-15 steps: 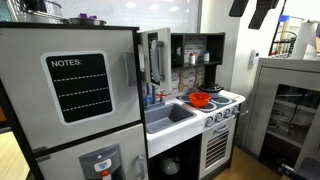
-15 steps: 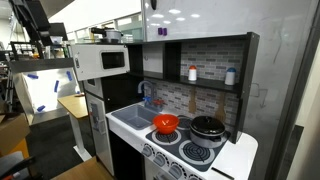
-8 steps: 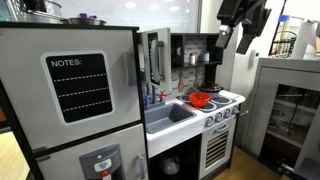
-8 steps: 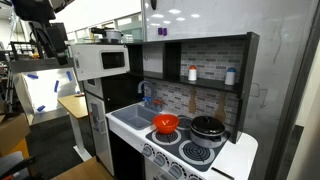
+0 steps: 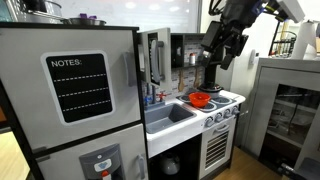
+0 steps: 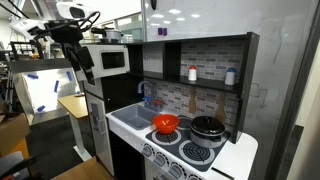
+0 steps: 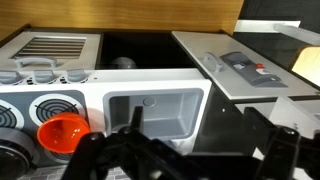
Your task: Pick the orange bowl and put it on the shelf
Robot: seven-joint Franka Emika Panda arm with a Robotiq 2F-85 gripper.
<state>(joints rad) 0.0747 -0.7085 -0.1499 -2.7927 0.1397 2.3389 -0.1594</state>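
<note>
The bowl (image 6: 166,124) sits on the stovetop (image 6: 236,157), beside the sink (image 6: 124,118), below the shelf (image 6: 205,84).

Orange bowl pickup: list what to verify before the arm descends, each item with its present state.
1. The orange bowl sits upright on the stovetop, open from above: ok.
2. The end effector is open and empty: ok.
3. End effector centred over the bowl: not ok. In the wrist view the bowl lies at lower left.
4. Gap between the black pot and the bowl: ok, they stand apart in an exterior view.
5. Free spot on the shelf between its small containers: ok.
</note>
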